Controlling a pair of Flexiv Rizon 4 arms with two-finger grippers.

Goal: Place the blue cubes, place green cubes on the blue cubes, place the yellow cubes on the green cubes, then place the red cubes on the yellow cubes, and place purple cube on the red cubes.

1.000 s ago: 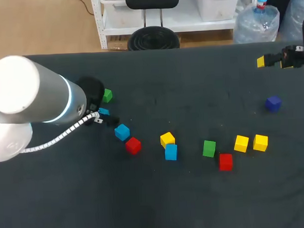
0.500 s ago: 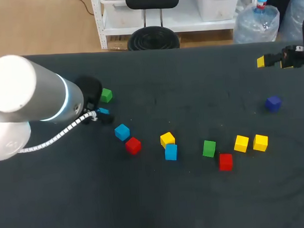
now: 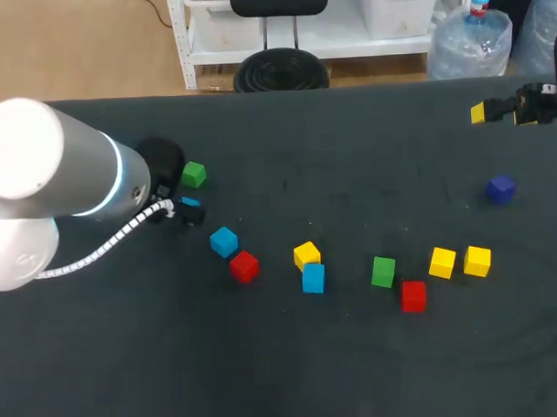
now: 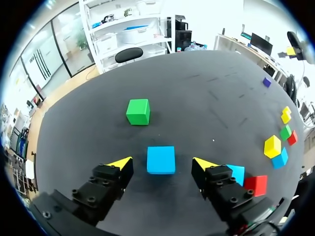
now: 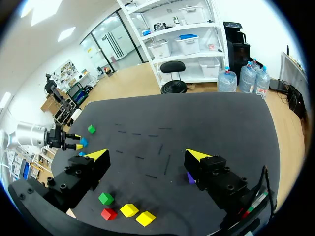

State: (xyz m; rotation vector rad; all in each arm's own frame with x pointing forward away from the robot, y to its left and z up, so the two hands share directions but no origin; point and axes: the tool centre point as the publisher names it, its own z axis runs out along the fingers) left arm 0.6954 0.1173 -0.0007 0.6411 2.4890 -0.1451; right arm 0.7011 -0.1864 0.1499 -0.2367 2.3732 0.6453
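My left tool (image 4: 162,163) straddles a blue cube (image 4: 161,160) on the table (image 4: 221,88), spread wide and touching neither side; I judge it is lined up to grasp. A green cube (image 4: 138,111) sits just beyond the blue one. My right tool (image 5: 147,155) hangs open, empty.

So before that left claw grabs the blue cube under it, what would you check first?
1. The left claw is open: ok, its yellow tips stand wide apart.
2. The blue cube is centred between the tips: ok, with a gap on each side.
3. The claw is low enough to grip: cannot tell.
4. The green cube is out of the way: ok, it lies ahead of the claw and apart from it.
5. The right claw is clear: ok, open and far off at the table's right.
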